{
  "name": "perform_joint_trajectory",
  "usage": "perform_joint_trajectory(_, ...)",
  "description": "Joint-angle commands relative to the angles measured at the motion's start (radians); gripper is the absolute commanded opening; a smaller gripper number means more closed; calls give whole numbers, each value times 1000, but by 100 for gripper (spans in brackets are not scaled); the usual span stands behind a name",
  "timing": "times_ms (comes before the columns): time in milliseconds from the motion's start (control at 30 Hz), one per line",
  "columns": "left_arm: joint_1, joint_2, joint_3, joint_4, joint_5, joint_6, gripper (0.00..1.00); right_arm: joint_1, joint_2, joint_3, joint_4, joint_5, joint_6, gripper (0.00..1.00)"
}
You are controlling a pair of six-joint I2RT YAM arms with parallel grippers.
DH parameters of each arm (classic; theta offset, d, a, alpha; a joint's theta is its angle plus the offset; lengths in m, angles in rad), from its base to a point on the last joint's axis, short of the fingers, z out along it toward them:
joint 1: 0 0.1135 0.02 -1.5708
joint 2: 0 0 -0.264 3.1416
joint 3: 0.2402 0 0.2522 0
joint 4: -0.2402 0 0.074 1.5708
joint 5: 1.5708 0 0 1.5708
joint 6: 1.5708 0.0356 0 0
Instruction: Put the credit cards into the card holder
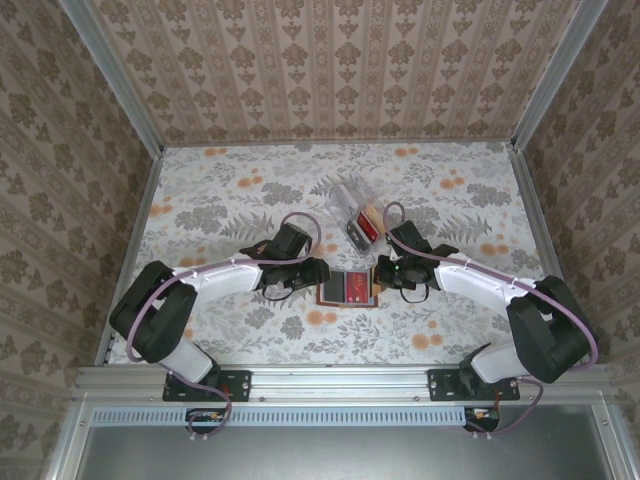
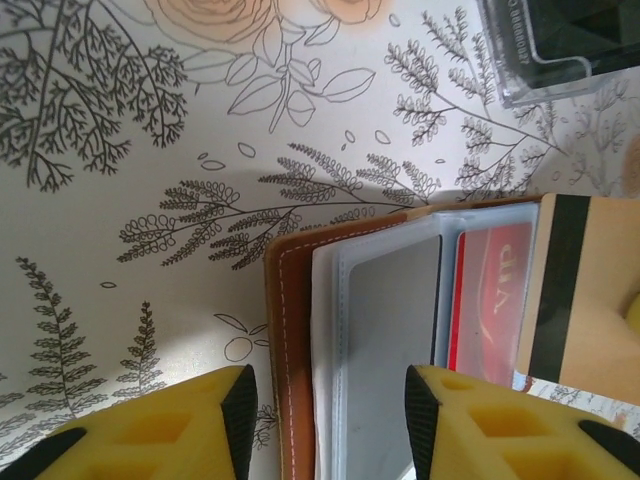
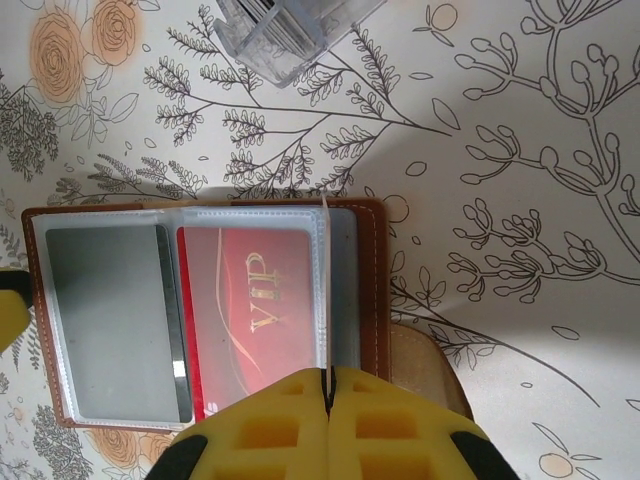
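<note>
**Two robot arms meet at an open card holder, the right one holding a card on edge**

Seen from above, a small brown leather card holder lies opened flat at the middle of the floral-patterned surface. Its long axis runs left to right between the two arms.

The left end effector sits at the holder's left edge. Its yellow foam fingers are partly open on either side of the stitched leather border and grip nothing.

The right end effector is over the holder's right half. Its fingers are pressed together on a thin tan card with a black stripe. The card stands upright on its edge, so the right wrist camera sees it as a thin line.

Inside the clear sleeves lie what looks like a dark grey card on the left page and a red card marked VIP beside it.

The held card is at the right border of the red card's sleeve. The coming move therefore likely calls for tipping it flat and sliding it into a sleeve. Which side that sleeve opens on cannot be told.

A clear plastic box, seemingly with more cards in it, stands just beyond the holder and out of the way.
</note>
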Motion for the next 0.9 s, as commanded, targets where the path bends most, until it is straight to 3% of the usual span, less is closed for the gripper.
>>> perform_joint_trajectory(0,-6,18,13,-13,5,24,42,4,-48,2,-28,35,-21,4)
perform_joint_trajectory(633,-20,68,27,-12,18,32,29,6,38,2,-20,9,-19,5)
perform_joint_trajectory(867,-21,66,32,-12,15,33,27,6,-5,23,-4,-50,8,5)
